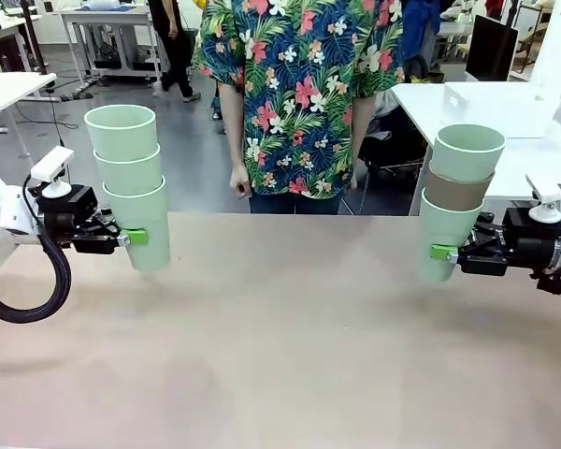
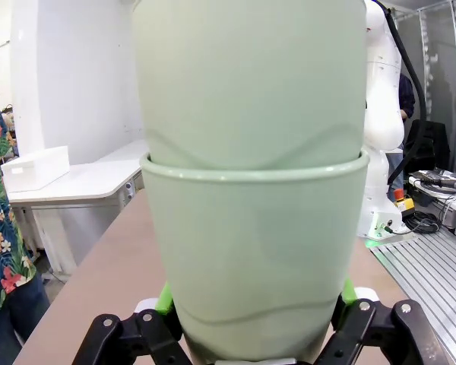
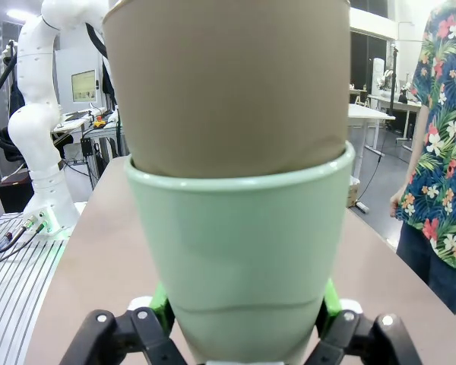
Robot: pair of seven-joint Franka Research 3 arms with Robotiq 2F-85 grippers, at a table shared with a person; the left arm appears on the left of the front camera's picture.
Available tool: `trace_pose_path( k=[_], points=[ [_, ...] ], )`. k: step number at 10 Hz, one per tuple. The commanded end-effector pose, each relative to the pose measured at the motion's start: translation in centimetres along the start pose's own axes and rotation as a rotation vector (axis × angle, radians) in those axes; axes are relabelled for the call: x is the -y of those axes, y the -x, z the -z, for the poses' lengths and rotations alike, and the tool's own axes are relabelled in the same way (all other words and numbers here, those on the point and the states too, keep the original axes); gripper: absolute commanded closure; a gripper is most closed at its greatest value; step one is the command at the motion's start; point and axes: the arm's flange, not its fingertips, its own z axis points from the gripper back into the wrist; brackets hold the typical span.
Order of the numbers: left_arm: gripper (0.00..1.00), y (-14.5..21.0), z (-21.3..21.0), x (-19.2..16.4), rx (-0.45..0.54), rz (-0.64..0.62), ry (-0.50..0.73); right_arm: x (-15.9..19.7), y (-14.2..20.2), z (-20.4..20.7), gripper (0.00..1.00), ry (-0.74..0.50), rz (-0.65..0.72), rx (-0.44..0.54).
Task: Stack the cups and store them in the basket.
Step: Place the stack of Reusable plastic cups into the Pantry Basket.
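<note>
The left gripper (image 1: 134,238) has its fingers pinching three stacked pale mint plastic tumblers (image 1: 128,173); the right gripper (image 1: 444,252) pinches a mint-brown-mint stack (image 1: 456,192). Gripped low, either stack could tip if jolted.

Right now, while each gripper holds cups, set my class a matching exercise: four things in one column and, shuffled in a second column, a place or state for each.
Column one:
1 left gripper
2 right gripper
3 brown cup
4 person

Column two:
A shut on the mixed-colour stack
B stands at the table's far side
C shut on the all-mint stack
D nested in the middle of a stack

Pairs: 1-C; 2-A; 3-D; 4-B
</note>
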Motion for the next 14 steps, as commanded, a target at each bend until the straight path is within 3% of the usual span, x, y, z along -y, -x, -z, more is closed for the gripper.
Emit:
trace_pose_path(
  k=[1,14],
  points=[
    [0.14,-0.51,0.05,-0.11,0.004,0.010,0.002,0.03,-0.40,-0.01,0.14,-0.003,-0.008,0.008],
    [0.14,-0.51,0.05,-0.11,0.004,0.010,0.002,0.03,-0.40,-0.01,0.14,-0.003,-0.008,0.008]
  ],
)
